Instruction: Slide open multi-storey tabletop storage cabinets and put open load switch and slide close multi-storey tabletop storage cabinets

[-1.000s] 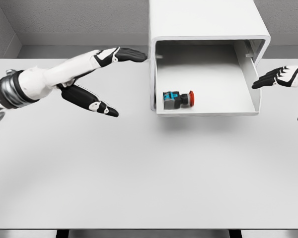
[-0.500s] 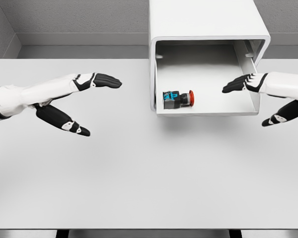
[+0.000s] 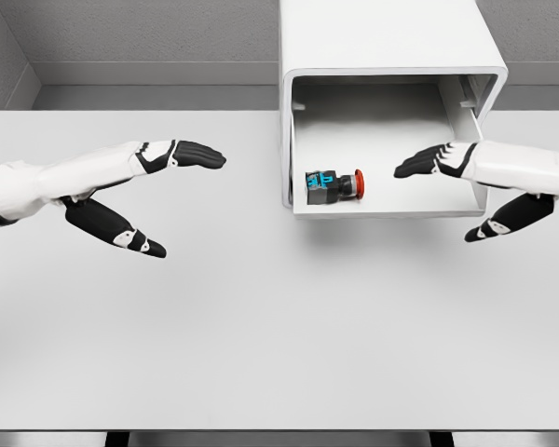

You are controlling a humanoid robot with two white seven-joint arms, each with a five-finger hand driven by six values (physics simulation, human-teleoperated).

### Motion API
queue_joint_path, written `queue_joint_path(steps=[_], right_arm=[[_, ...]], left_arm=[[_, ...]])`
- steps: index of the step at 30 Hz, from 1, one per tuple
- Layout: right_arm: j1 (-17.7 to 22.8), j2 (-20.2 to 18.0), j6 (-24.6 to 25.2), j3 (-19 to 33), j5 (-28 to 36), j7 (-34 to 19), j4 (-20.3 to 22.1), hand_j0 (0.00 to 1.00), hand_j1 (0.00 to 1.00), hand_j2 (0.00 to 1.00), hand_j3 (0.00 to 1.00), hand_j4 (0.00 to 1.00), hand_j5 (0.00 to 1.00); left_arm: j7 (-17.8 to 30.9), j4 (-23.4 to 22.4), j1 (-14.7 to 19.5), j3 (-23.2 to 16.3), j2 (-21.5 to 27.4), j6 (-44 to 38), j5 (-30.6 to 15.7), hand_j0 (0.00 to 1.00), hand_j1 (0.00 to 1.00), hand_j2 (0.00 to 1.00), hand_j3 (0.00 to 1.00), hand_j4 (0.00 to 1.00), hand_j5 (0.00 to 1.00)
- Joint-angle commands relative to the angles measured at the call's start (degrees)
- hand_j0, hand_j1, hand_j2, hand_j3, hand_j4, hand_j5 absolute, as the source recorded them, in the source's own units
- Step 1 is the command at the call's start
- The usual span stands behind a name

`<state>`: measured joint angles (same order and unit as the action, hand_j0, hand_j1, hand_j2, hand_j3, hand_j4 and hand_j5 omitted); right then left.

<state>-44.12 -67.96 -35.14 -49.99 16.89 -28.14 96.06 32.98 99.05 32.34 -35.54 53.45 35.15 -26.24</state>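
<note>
The load switch [image 3: 334, 185] lies on its side in the pulled-out drawer [image 3: 391, 207] of the storage cabinet [image 3: 382, 37], near the front left corner. The right hand [image 3: 452, 182] hovers over the drawer, fingers spread and holding nothing. The left hand [image 3: 140, 196] hangs open above the tabletop [image 3: 261, 326], well apart from the cabinet. The likely risk is that the right hand's fingers, reaching inside, get caught or knock the switch as the drawer is pushed shut.

Single head view, steeply down onto the table [image 3: 261, 326].
</note>
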Motion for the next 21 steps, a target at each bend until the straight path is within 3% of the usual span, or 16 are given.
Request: queue_joint_path(steps=[1, 13, 21], right_arm=[[0.0, 1.34, 0.14, -0.02, -0.2, -0.6, -0.08, 1.0, 1.0, 1.0, 1.0, 1.0, 1.0], [-0.7, 5.64, 0.14, 0.42, -6.52, -1.75, -0.96, 1.0, 1.0, 1.0, 1.0, 1.0, 1.0], [-1.49, 5.91, 0.14, 0.42, -7.75, -1.75, -6.06, 1.0, 1.0, 1.0, 1.0, 1.0, 1.0]], left_arm=[[-0.02, 0.01, 0.0, 0.03, 0.07, -0.15, -0.47, 1.0, 1.0, 1.0, 1.0, 1.0, 1.0], [-0.02, 0.01, -0.18, -0.06, 0.69, -0.15, -0.39, 1.0, 1.0, 1.0, 1.0, 1.0, 1.0], [-0.02, 0.01, -0.26, -0.06, 0.69, -0.15, 0.4, 1.0, 1.0, 1.0, 1.0, 1.0, 1.0]])
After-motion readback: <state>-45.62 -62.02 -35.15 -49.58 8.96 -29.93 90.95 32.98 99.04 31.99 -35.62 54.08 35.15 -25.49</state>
